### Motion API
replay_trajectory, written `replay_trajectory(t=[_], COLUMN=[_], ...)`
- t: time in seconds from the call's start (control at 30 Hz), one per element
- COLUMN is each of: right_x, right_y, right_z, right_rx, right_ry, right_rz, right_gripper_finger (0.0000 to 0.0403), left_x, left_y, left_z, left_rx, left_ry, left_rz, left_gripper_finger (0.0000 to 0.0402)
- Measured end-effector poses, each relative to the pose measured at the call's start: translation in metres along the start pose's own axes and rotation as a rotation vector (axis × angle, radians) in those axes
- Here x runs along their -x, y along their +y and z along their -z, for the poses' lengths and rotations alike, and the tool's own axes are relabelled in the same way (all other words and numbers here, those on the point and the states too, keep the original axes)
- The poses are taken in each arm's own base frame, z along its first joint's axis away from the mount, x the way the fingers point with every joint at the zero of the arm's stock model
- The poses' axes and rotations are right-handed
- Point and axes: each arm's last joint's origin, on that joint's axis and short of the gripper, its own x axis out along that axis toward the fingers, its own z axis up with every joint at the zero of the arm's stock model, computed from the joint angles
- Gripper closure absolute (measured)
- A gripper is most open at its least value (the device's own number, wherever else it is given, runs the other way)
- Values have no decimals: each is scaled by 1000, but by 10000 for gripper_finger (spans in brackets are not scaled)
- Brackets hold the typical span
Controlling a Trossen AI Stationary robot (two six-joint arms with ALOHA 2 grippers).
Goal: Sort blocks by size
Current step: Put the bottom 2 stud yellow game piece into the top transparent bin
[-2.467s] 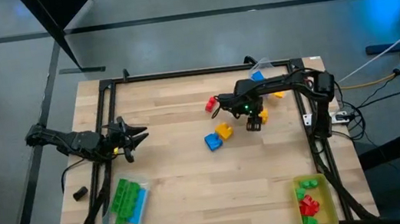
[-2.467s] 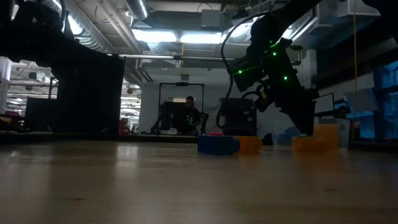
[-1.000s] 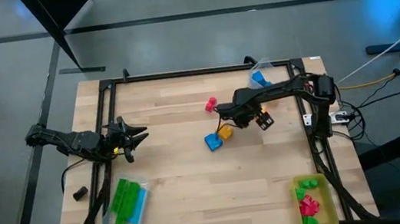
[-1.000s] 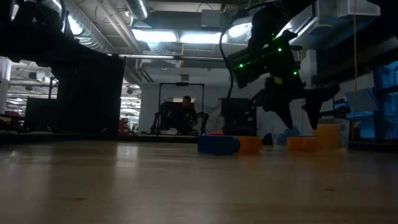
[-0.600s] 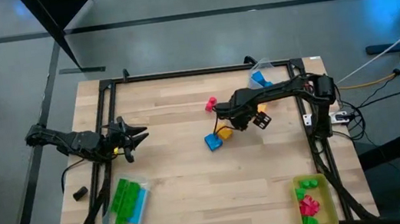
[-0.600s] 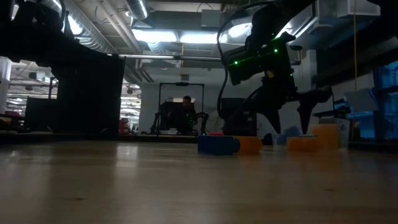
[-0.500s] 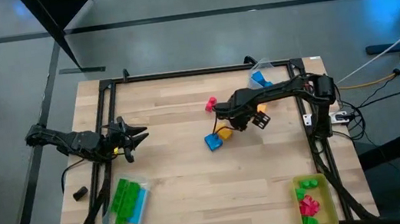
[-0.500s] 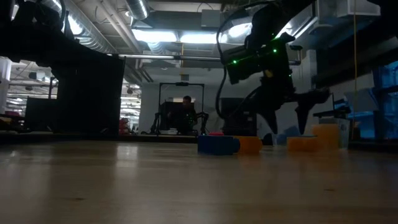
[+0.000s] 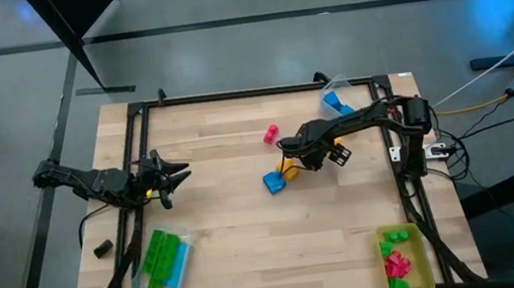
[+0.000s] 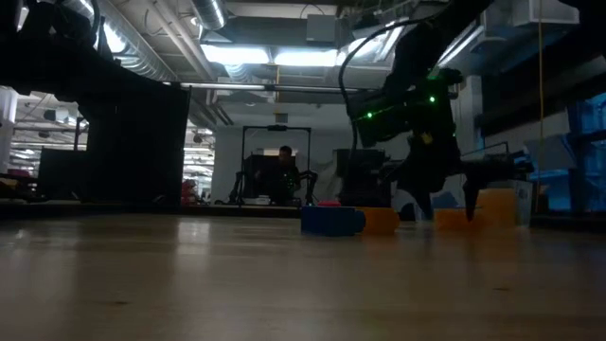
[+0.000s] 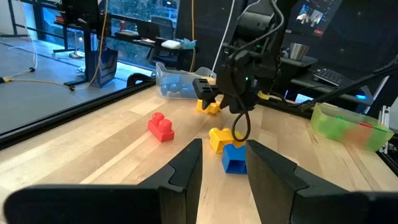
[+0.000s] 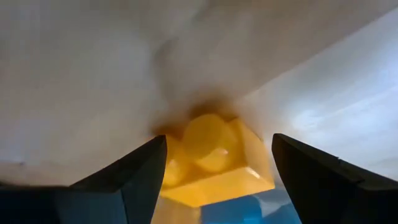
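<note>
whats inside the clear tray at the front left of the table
The clear tray holds a light blue block beside a packed cluster of green blocks. Whether other blocks lie under them cannot be seen, since the green ones cover their part of the tray's floor.

From above, my table [image 9: 247, 215] looks bright and evenly lit, with blue light in one far corner. Down low it is dark, and my arm is a black shape against glaring ceiling lamps [image 10: 284, 55]. Up close, the yellow block [image 12: 214, 158] looks soft and blurry.
</note>
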Motion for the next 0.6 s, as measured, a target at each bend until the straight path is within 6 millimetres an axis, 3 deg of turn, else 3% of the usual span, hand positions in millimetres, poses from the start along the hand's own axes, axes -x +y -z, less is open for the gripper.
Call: replay_trajectory(t=[0.37, 0.6], right_x=[-8, -11], right_y=[-4, -10], right_z=[-6, 1], right_rx=[-40, -84], right_ry=[-39, -36], right_rz=[82, 82], right_gripper_finger=[113, 160], left_x=[0, 0], left_y=[0, 0], left_z=[0, 0], left_rx=[0, 0], left_ry=[0, 0], left_rz=[0, 0], left_gripper_finger=[295, 295])
